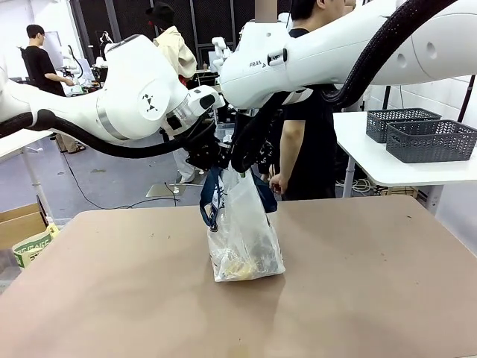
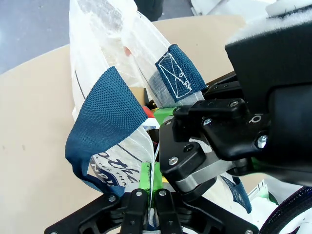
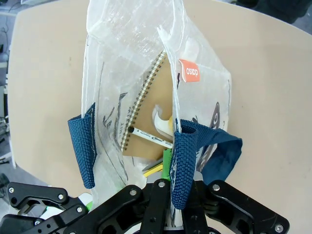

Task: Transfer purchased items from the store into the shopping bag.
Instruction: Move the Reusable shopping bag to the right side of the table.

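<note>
Directly beyond both sets of fingertips, hanging upright: the shopping bag, translucent, base down on the table. Inside, seen past the right gripper: a tan spiral notebook standing on edge, a pen across its lower corner, a yellow piece nearest the fingertips, an orange tag farther off on the bag wall. Pinched tight on the bag's top edge there, a navy strap running down between the fingers. Likewise clamped on the rim by the left gripper, green pads pressed together around thin plastic, a blue handle loop draped just to one side. Both arms reaching in from opposite sides, wrists meeting above the bag's mouth, grippers close together. Bare tabletop all round the bag, edges well away; a person standing past the far edge, two grey lattice baskets on a side table, well apart from the fingers.
</note>
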### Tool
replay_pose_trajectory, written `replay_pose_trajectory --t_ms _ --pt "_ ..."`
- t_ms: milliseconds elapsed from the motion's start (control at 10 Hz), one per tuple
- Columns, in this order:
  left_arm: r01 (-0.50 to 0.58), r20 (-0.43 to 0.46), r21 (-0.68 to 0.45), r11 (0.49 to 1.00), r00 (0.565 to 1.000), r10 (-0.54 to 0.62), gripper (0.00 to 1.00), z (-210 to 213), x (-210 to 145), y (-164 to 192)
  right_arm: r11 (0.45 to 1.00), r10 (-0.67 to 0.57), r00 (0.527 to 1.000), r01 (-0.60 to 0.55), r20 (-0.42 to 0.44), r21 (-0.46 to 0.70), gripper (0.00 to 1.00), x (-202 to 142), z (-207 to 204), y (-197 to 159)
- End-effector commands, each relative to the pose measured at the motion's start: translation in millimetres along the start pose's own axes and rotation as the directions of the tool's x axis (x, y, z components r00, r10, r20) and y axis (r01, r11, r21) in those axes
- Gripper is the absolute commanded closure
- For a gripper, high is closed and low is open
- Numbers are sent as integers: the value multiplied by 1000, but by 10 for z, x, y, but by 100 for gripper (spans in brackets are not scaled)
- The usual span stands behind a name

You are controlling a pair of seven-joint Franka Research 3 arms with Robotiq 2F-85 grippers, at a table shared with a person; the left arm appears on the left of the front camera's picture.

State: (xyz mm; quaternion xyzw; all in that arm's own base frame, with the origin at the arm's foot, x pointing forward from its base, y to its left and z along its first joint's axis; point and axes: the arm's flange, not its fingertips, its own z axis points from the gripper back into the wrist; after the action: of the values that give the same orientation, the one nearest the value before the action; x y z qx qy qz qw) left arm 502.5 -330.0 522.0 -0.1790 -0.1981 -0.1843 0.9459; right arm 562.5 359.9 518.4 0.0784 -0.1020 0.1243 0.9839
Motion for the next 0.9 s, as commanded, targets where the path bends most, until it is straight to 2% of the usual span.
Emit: replay_pose_trajectory --t_ms 0,200,700,800 --pt "-2 3 -1 1000 1000 2 100 6 3 -1 1000 -15 1000 15 3 3 100 0 6 9" --pt "-2 3 -1 1000 1000 2 100 6 3 -1 1000 -15 1000 15 3 3 100 0 6 9" --pt "18 15 -19 1000 1000 -18 6 58 -68 -58 999 -25 1000 25 2 46 100 -7 12 -47" --pt "17 15 -37 999 1000 -17 0 55 -68 -66 997 -29 1000 28 5 65 100 -4 18 -56"
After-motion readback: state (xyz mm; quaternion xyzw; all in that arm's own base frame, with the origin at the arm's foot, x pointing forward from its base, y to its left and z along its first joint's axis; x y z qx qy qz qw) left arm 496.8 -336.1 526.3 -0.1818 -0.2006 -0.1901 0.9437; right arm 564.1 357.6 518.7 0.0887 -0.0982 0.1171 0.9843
